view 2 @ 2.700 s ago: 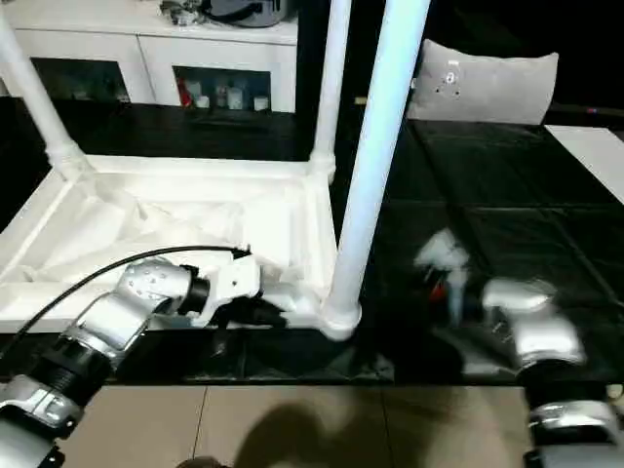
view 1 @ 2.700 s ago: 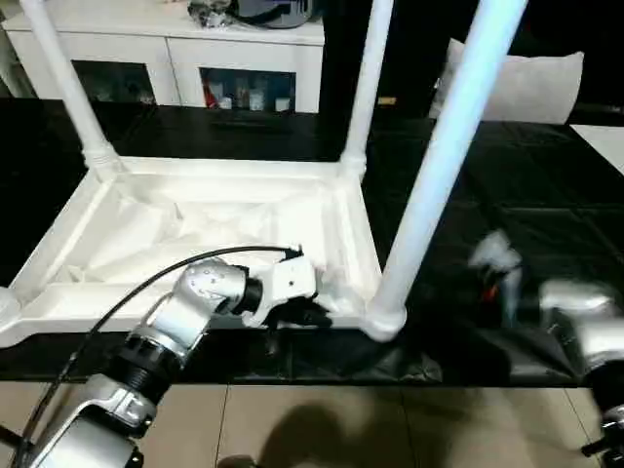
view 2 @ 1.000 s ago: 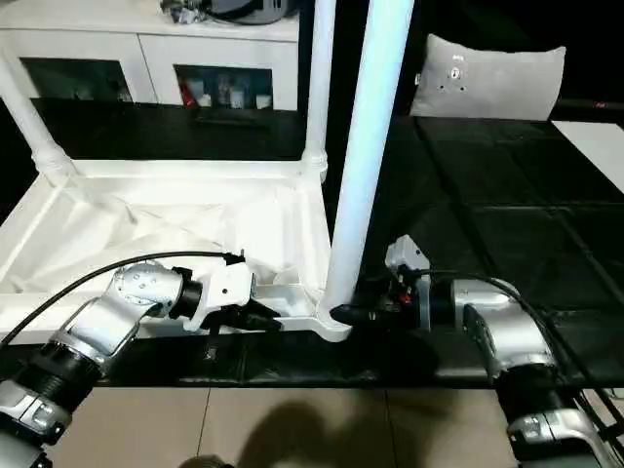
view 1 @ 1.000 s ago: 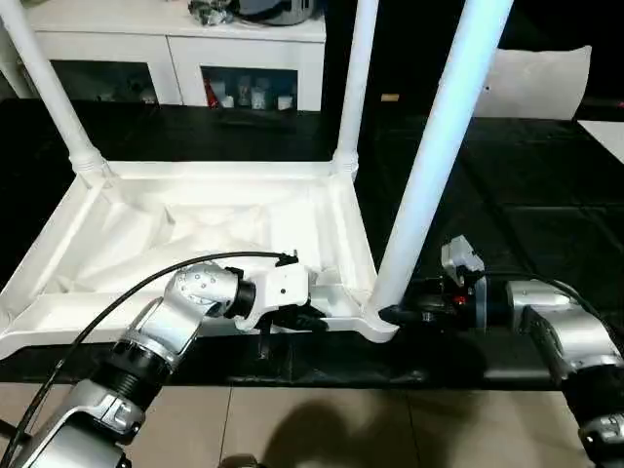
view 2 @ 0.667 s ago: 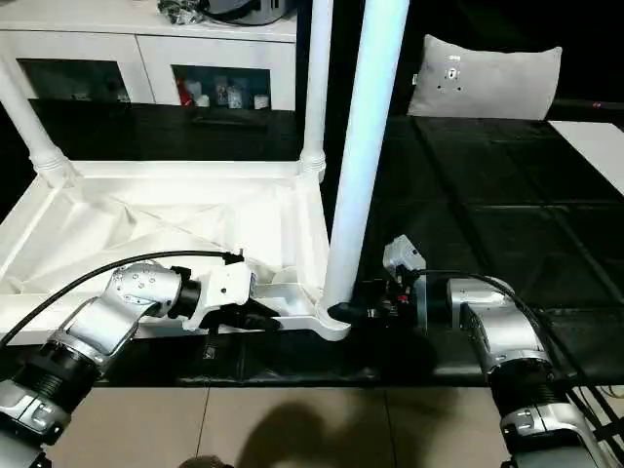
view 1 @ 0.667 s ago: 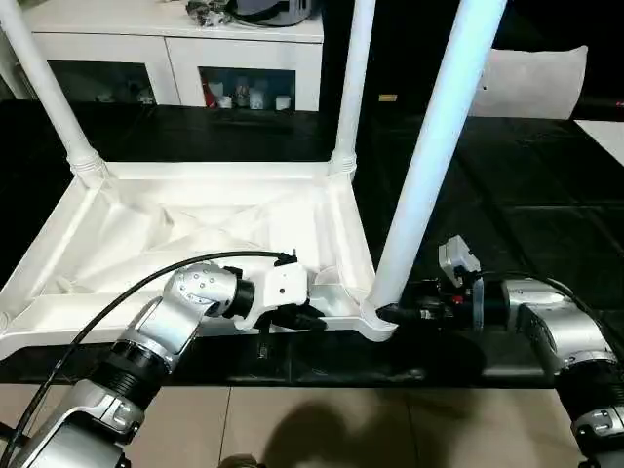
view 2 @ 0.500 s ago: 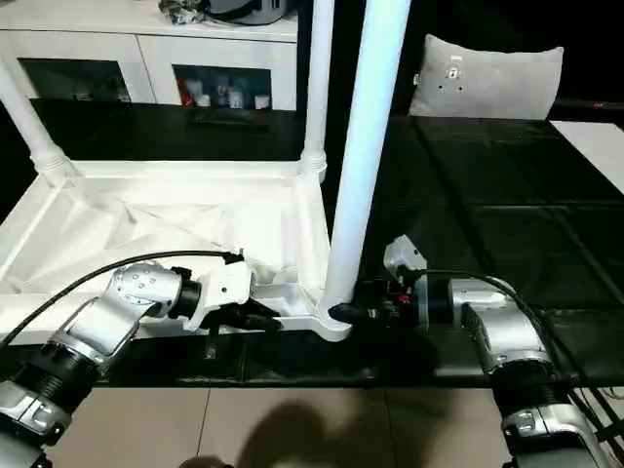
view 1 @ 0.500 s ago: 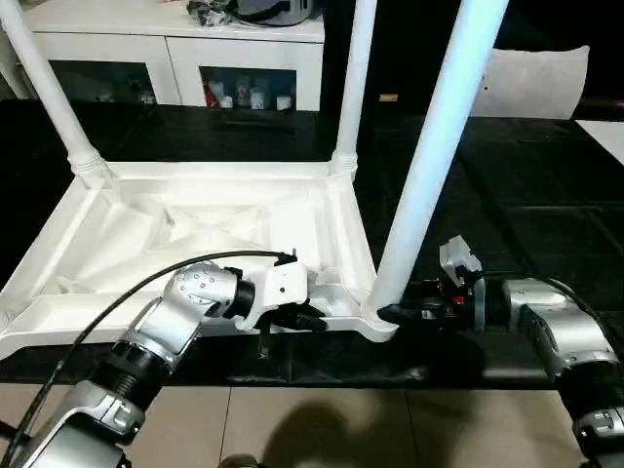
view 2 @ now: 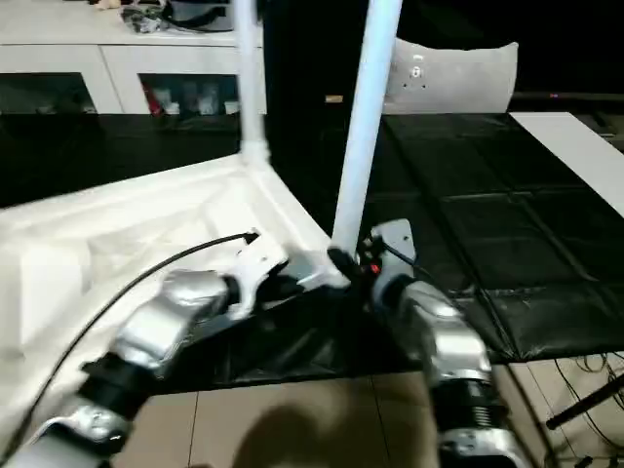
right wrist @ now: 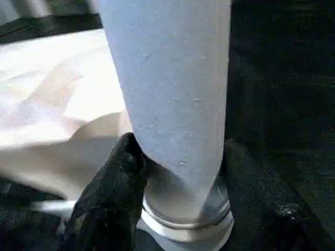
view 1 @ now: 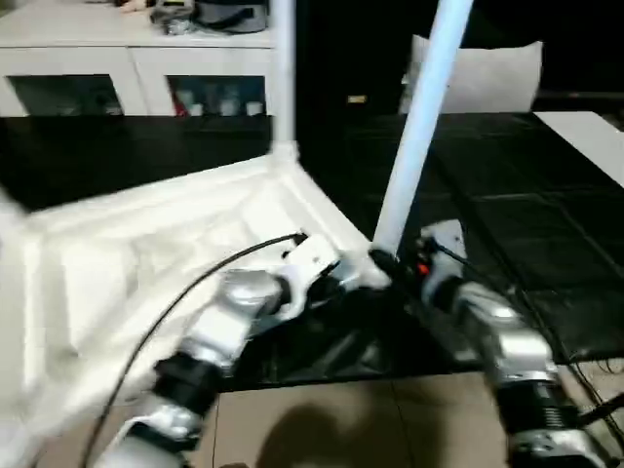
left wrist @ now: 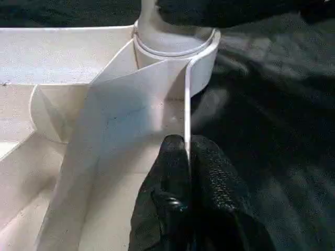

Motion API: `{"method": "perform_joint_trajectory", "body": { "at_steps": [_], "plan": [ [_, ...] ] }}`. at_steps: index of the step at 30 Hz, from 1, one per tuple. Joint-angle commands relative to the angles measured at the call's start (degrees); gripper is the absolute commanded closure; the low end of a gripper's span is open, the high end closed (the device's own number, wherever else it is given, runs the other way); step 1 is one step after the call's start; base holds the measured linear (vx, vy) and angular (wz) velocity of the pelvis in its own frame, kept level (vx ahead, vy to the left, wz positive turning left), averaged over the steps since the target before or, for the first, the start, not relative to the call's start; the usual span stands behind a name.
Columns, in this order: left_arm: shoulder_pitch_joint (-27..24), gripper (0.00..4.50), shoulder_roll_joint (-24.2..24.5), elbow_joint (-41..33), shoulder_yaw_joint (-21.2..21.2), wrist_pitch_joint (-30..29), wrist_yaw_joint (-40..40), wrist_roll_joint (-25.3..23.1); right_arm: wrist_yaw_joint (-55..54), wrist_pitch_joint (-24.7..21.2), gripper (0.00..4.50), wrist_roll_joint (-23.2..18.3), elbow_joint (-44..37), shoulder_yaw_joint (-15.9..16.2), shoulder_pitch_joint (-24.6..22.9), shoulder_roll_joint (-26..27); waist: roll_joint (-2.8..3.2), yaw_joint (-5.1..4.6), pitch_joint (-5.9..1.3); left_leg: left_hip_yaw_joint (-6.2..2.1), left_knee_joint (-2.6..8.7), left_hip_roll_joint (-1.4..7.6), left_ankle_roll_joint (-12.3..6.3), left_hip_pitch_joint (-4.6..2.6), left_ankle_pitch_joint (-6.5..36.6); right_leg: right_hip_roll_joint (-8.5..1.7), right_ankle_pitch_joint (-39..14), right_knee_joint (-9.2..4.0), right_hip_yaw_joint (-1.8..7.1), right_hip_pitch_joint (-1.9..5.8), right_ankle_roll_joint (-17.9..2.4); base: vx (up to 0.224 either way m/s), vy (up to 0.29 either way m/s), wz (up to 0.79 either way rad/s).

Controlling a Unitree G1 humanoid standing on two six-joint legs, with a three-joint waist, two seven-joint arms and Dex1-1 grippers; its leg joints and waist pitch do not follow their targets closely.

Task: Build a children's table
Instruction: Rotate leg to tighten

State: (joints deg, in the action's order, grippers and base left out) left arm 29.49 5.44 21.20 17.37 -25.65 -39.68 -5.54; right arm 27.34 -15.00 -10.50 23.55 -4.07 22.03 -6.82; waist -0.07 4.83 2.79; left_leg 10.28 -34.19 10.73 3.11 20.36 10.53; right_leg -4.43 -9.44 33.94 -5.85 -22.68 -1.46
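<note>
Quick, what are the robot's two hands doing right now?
Left gripper: shut on the table top's rim.
Right gripper: shut on the leg, near its socket.

The left gripper's two black fingers [left wrist: 189,157] pinch the thin upright rim wall of the white plastic table top [left wrist: 104,125]. Just beyond them, a round white leg [left wrist: 172,39] sits in the corner socket, above a black work table cover.
</note>
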Motion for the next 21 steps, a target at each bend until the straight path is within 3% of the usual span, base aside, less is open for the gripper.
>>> {"method": "perform_joint_trajectory", "body": {
  "at_steps": [1,2,4,6,10,11,13,14,15,17,19,21],
  "plan": [
    [1.24,4.5,-3.93,-1.06,2.73,1.58,0.78,0.76,-2.71,0.36,2.21,-0.82,-0.33,1.09,0.48,3.33,-0.72,0.11,-3.15,-1.53,4.43,2.03,-0.72,-0.41,16.86,-4.94,-33.14,-6.78,2.47,1.87,-2.4,0.0,0.0,0.0],
    [1.25,4.5,-3.72,-1.01,3.0,2.47,0.88,0.18,-2.92,2.76,1.87,-0.25,-1.43,1.31,-0.22,3.76,-0.57,0.28,-3.33,-1.5,4.49,2.2,-0.9,-0.38,16.08,-4.91,-31.01,-6.56,2.64,1.87,-2.75,0.0,0.0,0.0],
    [1.23,4.5,-3.68,-1.03,3.0,2.56,0.83,0.19,-2.94,3.02,1.87,-0.13,-1.54,1.37,-0.3,3.75,-0.57,0.41,-3.47,-1.42,4.55,2.3,-1.25,-0.2,15.07,-4.83,-28.09,-6.15,2.84,1.96,-3.34,0.0,0.0,0.0],
    [1.01,4.5,-2.84,-1.22,3.33,3.25,0.32,-0.14,-2.42,3.36,1.6,-0.7,-2.49,0.87,-0.79,3.55,-0.4,0.59,-3.48,-1.31,4.63,2.46,-1.83,-0.18,13.98,-4.65,-23.27,-5.58,3.11,1.98,-5.22,0.0,0.0,0.0],
    [0.68,4.5,-0.21,-1.41,4.24,4.49,-1.11,-1.3,1.84,4.02,1.29,-2.45,-5.84,-0.52,-1.94,0.61,-0.46,1.01,-3.79,-1.24,4.46,2.44,-2.74,0.36,10.75,-4.74,-17.47,-4.72,3.31,2.6,-6.75,0.0,0.0,0.0],
    [0.66,4.5,1.03,-1.22,4.22,5.52,-2.37,-1.66,7.26,3.79,1.14,-3.98,-7.5,-0.17,-2.72,-2.91,-0.51,1.23,-3.65,-1.11,4.36,2.42,-3.37,0.37,10.53,-4.67,-16.95,-4.72,3.29,2.64,-7.06,0.0,0.0,0.0],
    [0.67,4.5,1.82,-1.09,4.26,6.13,-3.17,-1.76,10.69,3.39,0.96,-4.79,-8.58,0.19,-3.43,-5.12,-0.44,1.59,-3.72,-1.06,4.22,2.49,-4.06,0.42,9.75,-4.67,-15.83,-4.52,3.37,2.85,-7.09,0.0,0.0,0.0],
    [0.65,4.5,3.35,-0.93,4.55,7.76,-4.95,-1.77,15.92,3.04,0.92,-5.53,-10.19,0.83,-4.8,-8.92,-0.21,1.79,-3.62,-1.08,4.27,2.55,-4.26,0.47,9.81,-4.62,-15.79,-4.51,3.37,2.78,-7.15,0.0,0.0,0.0],
    [0.65,4.5,3.35,-0.93,4.55,7.76,-4.95,-1.77,15.92,3.04,0.85,-5.53,-10.19,0.83,-4.8,-8.92,-0.29,1.84,-3.59,-1.12,4.29,2.53,-4.27,0.46,10.05,-4.64,-16.21,-4.63,3.3,2.83,-6.98,0.0,0.0,0.0],
    [0.5,4.5,6.05,-0.71,5.33,10.45,-7.97,-1.83,22.5,2.51,0.59,-6.03,-11.44,0.82,-6.74,-14.57,-0.32,2.07,-3.58,-1.05,4.19,2.54,-4.35,0.41,10.33,-4.69,-16.74,-4.64,3.34,2.85,-7.33,0.0,0.0,0.0],
    [0.39,4.5,6.83,-0.78,5.64,11.22,-9.06,-1.8,23.88,2.17,0.41,-6.29,-11.56,0.52,-7.12,-15.84,-0.43,2.05,-3.52,-1.07,4.23,2.49,-4.27,0.33,11.29,-4.7,-18.51,-4.88,3.21,2.75,-7.35,0.0,0.0,0.0],
    [-0.05,4.5,9.58,-1.07,6.77,14.83,-13.48,-1.06,29.31,0.51,0.16,-7.6,-13.22,0.33,-9.38,-20.83,-0.61,2.25,-3.37,-1.15,4.29,2.61,-4.28,0.25,12.16,-4.75,-21.4,-5.18,3.26,2.73,-6.3,0.0,0.0,0.0]
  ]
}}
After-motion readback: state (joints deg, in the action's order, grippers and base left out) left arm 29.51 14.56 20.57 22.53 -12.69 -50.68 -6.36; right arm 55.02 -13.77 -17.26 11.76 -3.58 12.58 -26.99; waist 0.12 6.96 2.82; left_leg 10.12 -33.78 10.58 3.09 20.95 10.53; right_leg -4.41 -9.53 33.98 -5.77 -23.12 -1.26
